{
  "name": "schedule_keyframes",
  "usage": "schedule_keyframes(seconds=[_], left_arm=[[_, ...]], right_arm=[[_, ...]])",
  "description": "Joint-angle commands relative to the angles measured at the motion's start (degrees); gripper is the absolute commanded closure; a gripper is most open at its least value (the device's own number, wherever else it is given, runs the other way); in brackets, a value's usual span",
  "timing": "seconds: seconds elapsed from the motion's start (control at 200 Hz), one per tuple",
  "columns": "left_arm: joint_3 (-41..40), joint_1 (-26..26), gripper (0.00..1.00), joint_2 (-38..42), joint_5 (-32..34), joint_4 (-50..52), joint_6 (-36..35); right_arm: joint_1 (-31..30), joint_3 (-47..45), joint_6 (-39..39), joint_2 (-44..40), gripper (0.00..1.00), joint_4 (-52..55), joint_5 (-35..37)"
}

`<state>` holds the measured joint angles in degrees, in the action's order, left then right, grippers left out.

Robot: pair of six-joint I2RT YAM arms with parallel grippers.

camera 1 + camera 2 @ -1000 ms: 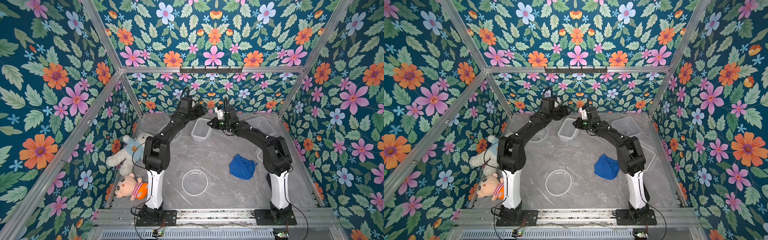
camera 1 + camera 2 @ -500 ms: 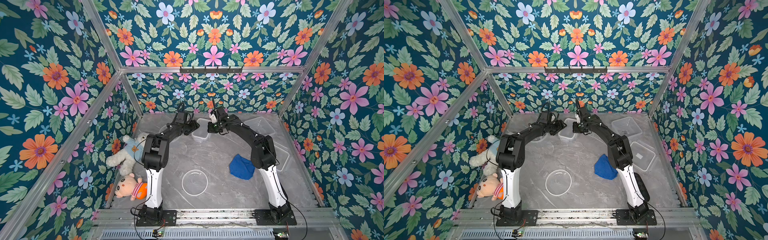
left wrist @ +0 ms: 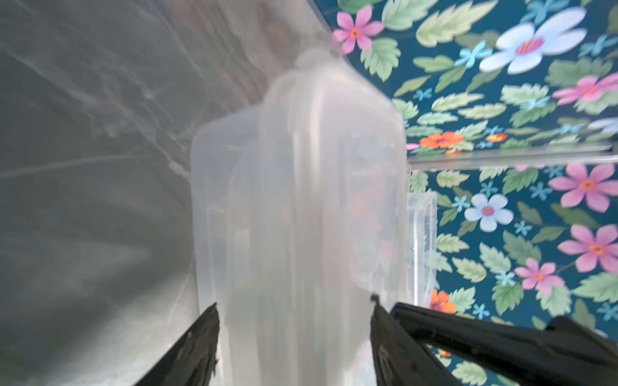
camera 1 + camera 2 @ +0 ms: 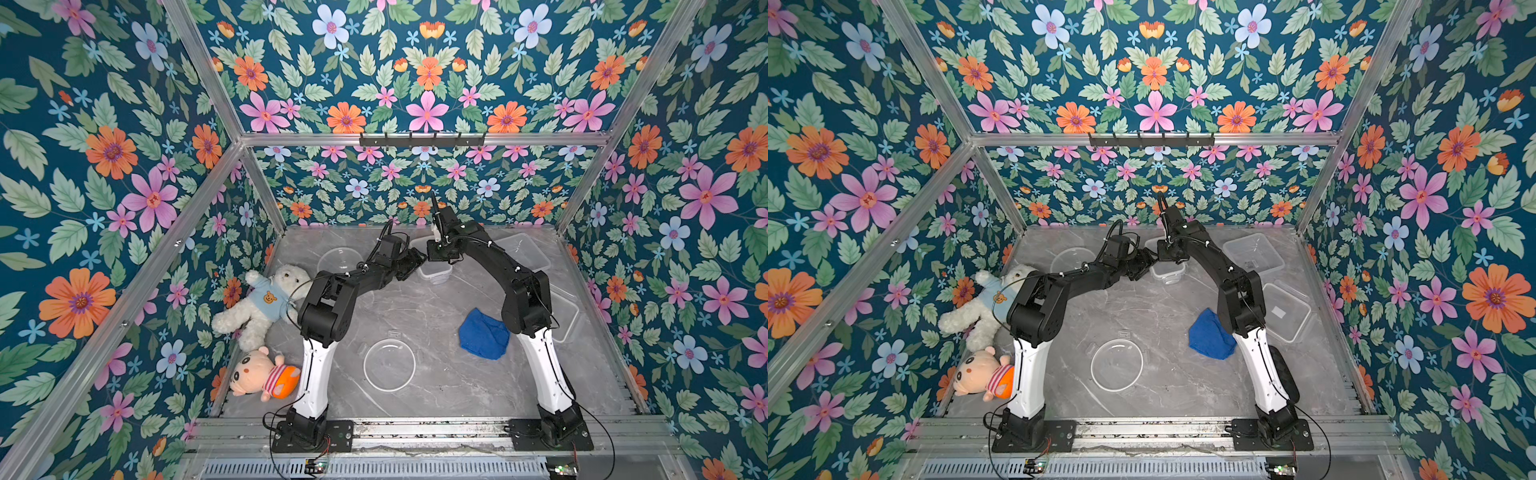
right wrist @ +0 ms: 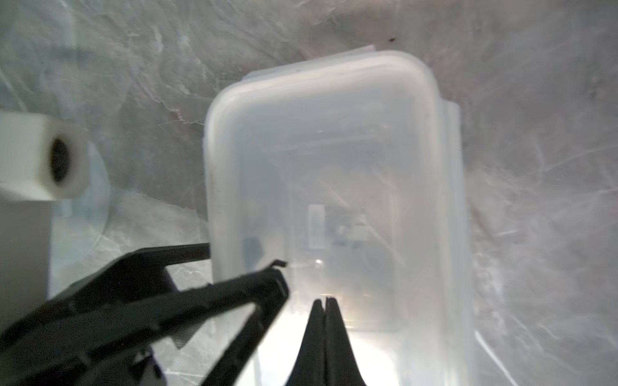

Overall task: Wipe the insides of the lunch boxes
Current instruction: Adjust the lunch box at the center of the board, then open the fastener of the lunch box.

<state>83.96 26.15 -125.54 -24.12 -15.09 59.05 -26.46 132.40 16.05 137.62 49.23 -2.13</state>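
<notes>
The small rectangular lunch box (image 4: 435, 272) (image 4: 1169, 272) stands on the marble table at the back, between my two grippers. My left gripper (image 4: 417, 264) (image 3: 294, 300) is open, its jaws spread on either side of the box's near end (image 3: 297, 200). My right gripper (image 4: 441, 254) (image 5: 325, 299) is shut and empty, its tips hanging over the box's open inside (image 5: 334, 167). The large square lunch box (image 4: 524, 250) sits at the back right. The round lunch box (image 4: 338, 260) sits at the back left. The blue cloth (image 4: 484, 338) lies apart, beside the right arm.
A round clear lid (image 4: 389, 365) lies at the front middle. Flat rectangular lids (image 4: 564, 316) lie along the right edge. A white teddy bear (image 4: 262, 305) and a doll (image 4: 264, 374) lie by the left wall. Floral walls close in three sides.
Both arms have sunk lower over the back of the table. The small box has shifted slightly to the right and sits flat. The left jaws have widened a little; the right stayed shut.
</notes>
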Motion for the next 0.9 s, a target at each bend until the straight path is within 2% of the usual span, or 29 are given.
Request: schedule_keyframes(seconds=[0.0, 0.205, 0.415, 0.555, 0.755, 0.89], left_arm=[[-1.5, -0.8, 0.26, 0.3, -0.9, -7.4, 2.3], [-9.5, -1.9, 0.29, -1.3, -4.1, -28.5, 9.7], [-12.4, -1.9, 0.32, -4.6, -6.1, -43.2, 16.2], [-13.1, -1.9, 0.42, -5.3, -5.9, -46.3, 18.0], [-13.9, -1.8, 0.58, -5.3, -5.5, -45.8, 18.3], [-14.2, -1.9, 0.66, -5.2, -5.6, -45.4, 18.5]], right_arm=[[0.1, 1.0, -2.4, 0.2, 1.00, 3.3, 1.4], [0.3, 3.9, -2.1, 2.6, 1.00, 5.9, 1.0], [0.3, 3.7, -1.6, 3.6, 1.00, 6.4, 0.9], [0.3, 3.3, -1.1, 4.2, 1.00, 6.4, 0.6], [0.3, 3.2, -0.9, 5.1, 1.00, 6.4, 0.5], [0.3, 3.3, -0.9, 5.5, 1.00, 6.7, 0.5]])
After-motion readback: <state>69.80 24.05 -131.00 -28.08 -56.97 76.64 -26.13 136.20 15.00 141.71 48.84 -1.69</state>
